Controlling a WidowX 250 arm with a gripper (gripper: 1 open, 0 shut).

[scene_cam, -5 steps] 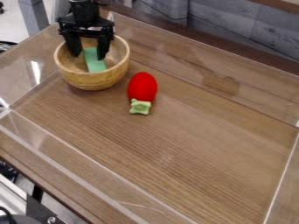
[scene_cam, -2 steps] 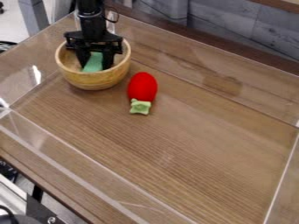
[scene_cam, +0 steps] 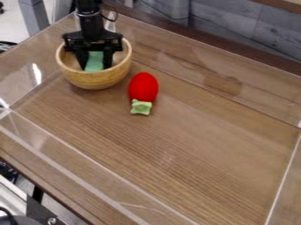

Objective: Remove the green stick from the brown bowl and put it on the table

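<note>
The gripper is clamped on the green stick over the wood-grain table, beside a dark wall.

Pincer: black. Stick, at the pincer: light green, plain. Bowl, around the pincer's tips: light brown. Rounded object, beside the bowl, to the pincer's right in view: red. Lumpy piece, below it: pale green. Table, beneath all: brown, wood-grained.

Possibly a lab: robot-equipped tabletop.
</note>
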